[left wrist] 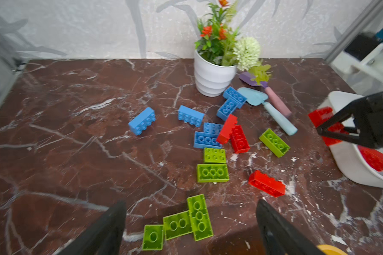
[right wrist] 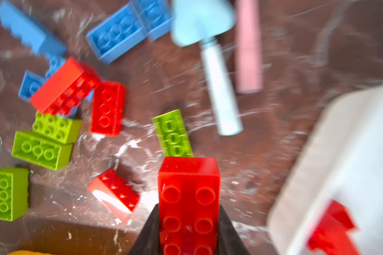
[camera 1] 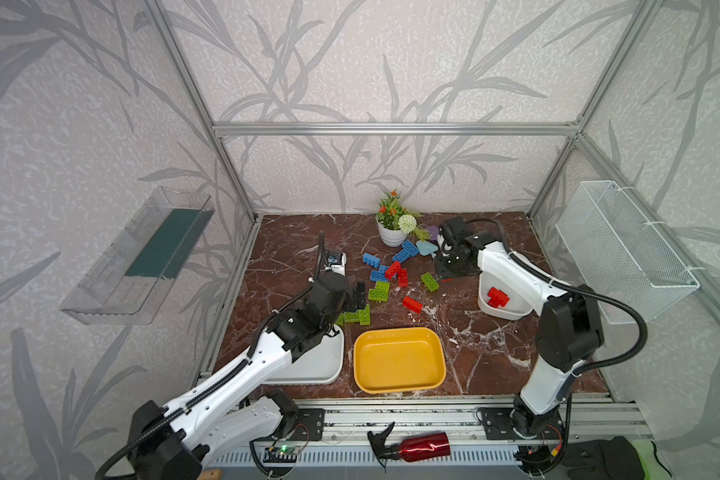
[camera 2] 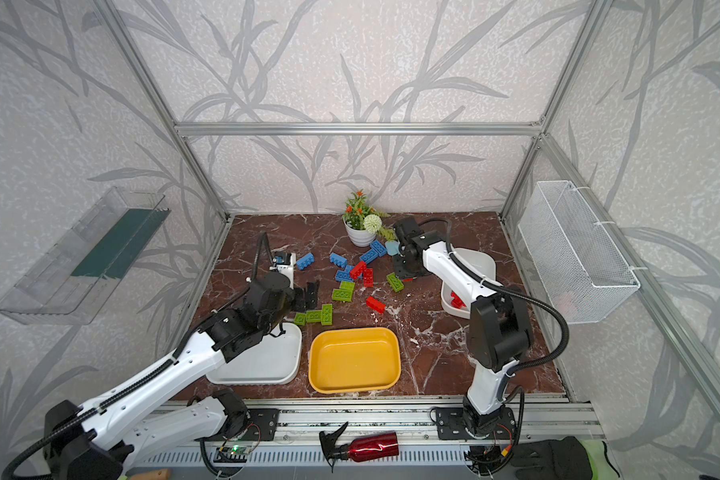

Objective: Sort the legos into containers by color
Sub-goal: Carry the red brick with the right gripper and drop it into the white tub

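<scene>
Right claw pinching red brick, clear only in wrist view

Strewn over the tabletop before a white flower pot: blue, red and lime legos. Up front, side by side: a white tub and a yellow tub. Just beside three lime bricks, jaws apart: the left tool. Tip-down by a lime brick, a sliver of red brick at its tip: the right tool. Behind that arm: another white tub holding red bricks.
</scene>
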Available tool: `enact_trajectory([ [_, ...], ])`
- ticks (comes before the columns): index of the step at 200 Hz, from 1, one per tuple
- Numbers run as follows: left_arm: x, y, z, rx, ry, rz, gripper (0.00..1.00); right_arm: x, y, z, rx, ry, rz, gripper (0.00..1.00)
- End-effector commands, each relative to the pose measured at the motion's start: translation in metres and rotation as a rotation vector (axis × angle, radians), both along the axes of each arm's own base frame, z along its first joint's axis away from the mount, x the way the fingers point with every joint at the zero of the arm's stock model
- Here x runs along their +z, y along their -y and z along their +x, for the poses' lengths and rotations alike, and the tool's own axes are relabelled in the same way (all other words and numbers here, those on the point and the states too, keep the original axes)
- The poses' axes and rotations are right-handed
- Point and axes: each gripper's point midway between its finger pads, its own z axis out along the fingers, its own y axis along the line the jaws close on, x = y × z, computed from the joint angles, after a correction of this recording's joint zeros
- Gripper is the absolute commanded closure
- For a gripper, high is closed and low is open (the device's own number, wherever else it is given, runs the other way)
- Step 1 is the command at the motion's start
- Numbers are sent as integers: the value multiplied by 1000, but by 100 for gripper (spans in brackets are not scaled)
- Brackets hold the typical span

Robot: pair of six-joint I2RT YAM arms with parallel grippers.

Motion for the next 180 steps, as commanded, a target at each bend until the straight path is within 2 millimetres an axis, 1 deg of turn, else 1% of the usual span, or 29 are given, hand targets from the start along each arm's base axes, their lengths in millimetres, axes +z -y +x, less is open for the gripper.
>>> enact_trajectory([
  [1, 17, 41, 10, -155, 9, -54, 10, -2, 56, -16, -135, -37, -39, 82],
  [15, 20, 58, 16, -201, 7, -74, 10, -6, 86, -19, -217, -42, -24, 82],
  [33, 21, 72, 22, -231, -4, -88, 10, -13, 114, -21, -306, -42, -3, 81],
  [51, 21, 81, 28, -242, -11, -91, 10, -22, 132, -21, -351, -55, -12, 81],
  [71, 20, 85, 34, -238, -15, -95, 10, -35, 141, -21, -371, -89, -21, 80],
  [84, 20, 87, 36, -236, -18, -95, 10, -42, 146, -19, -384, -105, -36, 79],
  [94, 21, 87, 37, -233, -19, -97, 10, -43, 148, -17, -389, -103, -39, 75],
  [117, 21, 86, 38, -221, -22, -94, 10, -39, 148, -13, -390, -89, -36, 47],
  [123, 21, 85, 38, -219, -21, -92, 10, -39, 148, -13, -392, -87, -34, 41],
  [130, 21, 84, 38, -213, -21, -88, 10, -35, 148, -12, -396, -78, -30, 36],
  [139, 22, 81, 37, -203, -18, -85, 10, -30, 146, -11, -393, -66, -21, 33],
  [158, 21, 72, 36, -170, -12, -76, 10, -20, 139, -12, -379, -47, 4, 33],
  [173, 21, 59, 34, -118, -5, -69, 10, -11, 129, -15, -353, -33, 11, 33],
  [180, 20, 54, 31, -101, -2, -63, 10, -6, 120, -16, -332, -26, 16, 33],
])
